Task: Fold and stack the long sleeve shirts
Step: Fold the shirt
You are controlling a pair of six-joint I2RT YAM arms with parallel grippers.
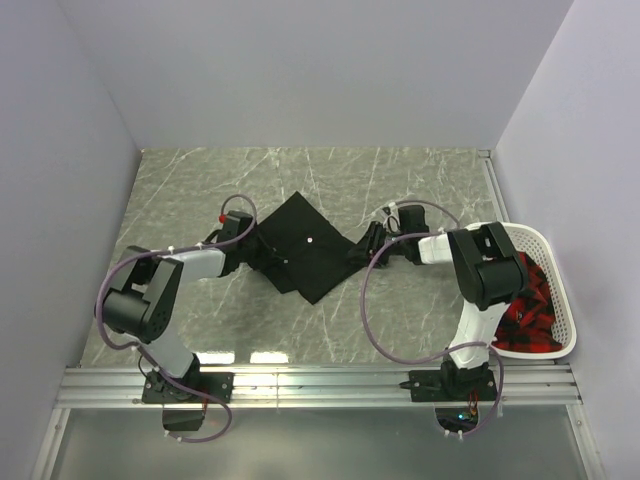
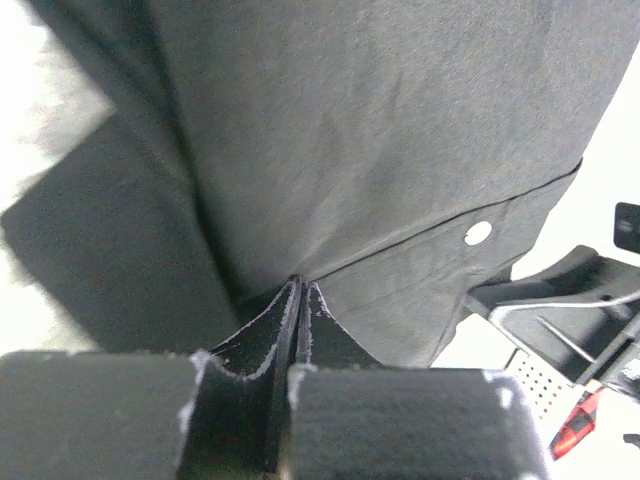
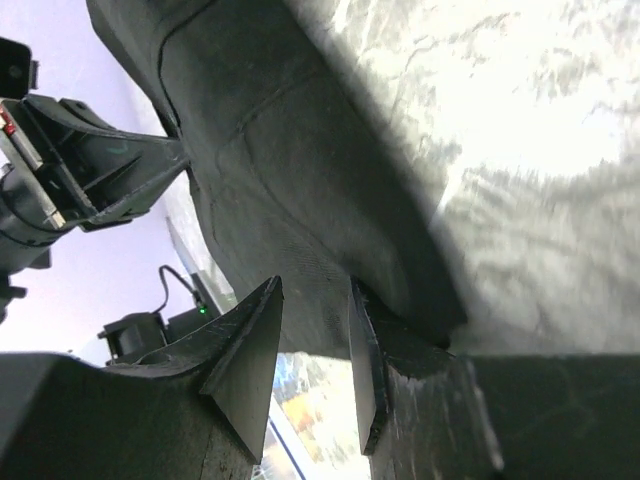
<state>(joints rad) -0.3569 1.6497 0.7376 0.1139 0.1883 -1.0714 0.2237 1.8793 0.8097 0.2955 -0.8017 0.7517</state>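
Observation:
A plain black long sleeve shirt (image 1: 305, 245) lies folded into a diamond shape on the grey marble table, with a small pale button (image 1: 311, 240) on top. My left gripper (image 1: 258, 252) is at its left edge. In the left wrist view the gripper (image 2: 300, 288) is shut, pinching the shirt (image 2: 380, 150) near the button (image 2: 478, 233). My right gripper (image 1: 362, 250) is at the shirt's right corner. In the right wrist view the gripper (image 3: 315, 300) is open, with the edge of the shirt (image 3: 290, 180) reaching between its jaws.
A white plastic basket (image 1: 560, 290) stands at the right table edge behind the right arm, holding a red and black plaid garment (image 1: 525, 310). Walls enclose the table on three sides. A metal rail (image 1: 320, 385) runs along the near edge.

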